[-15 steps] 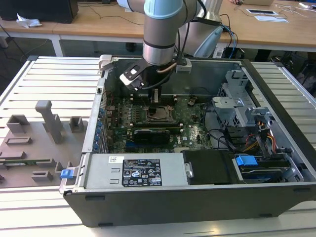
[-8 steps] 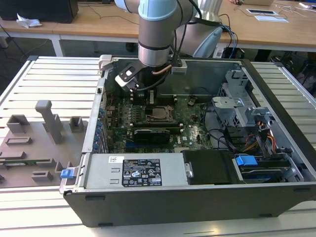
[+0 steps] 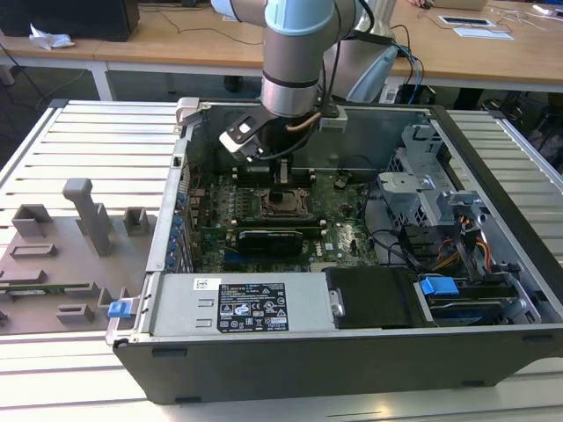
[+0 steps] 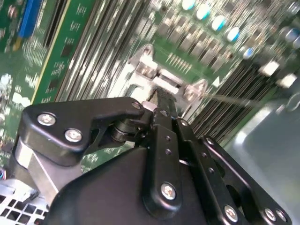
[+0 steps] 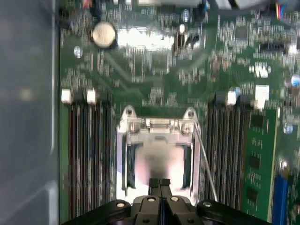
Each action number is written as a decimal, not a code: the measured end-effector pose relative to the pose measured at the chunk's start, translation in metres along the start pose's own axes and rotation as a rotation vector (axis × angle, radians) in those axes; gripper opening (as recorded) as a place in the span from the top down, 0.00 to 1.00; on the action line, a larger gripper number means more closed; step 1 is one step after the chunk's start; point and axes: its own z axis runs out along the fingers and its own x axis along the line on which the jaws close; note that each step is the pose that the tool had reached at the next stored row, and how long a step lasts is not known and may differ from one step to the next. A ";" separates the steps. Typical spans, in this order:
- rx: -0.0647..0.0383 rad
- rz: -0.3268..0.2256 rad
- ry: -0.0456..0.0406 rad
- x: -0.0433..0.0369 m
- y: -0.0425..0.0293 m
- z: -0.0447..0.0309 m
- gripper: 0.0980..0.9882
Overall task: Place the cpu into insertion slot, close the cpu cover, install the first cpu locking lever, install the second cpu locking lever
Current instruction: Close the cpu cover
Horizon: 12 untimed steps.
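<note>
**Slatted metal bench [image 3: 97, 149], open computer case [image 3: 352, 360]: stock at the insertion slot**

Listed from the exterior view's left to its right.

1. Grey holder blocks [image 3: 88, 215], standing on the bench outside the case, apart from the work.
2. Power supply [image 3: 242, 303] along the near wall. The black graphics card [image 3: 273, 239] sits behind it on the green board.
3. Insertion slot [image 3: 286, 200], mid-board, directly under the arm.
   - The cpu [image 5: 157, 161] reads as a pale square lying inside it.
   - The cpu cover [image 5: 157, 126] appears folded down around the chip, which shows through its window.
4. Gripper [image 5: 160, 183], fingers pressed together with nothing between them. The tips are at the cover's free edge, probably to push on it rather than grasp.
5. Locking lever [image 5: 206, 164], a thin rod angled up beside the slot. It looks unlatched.
6. Drive cage [image 3: 422, 189] with a blue latch [image 3: 437, 286], well clear of the arm.
</note>
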 end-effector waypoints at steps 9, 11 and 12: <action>0.003 0.000 0.0007 -0.0006 0.0104 -0.0150 0.99; 0.003 0.000 0.0008 -0.0006 0.0102 -0.0182 0.99; 0.003 0.000 0.0007 -0.0007 0.0101 -0.0202 0.99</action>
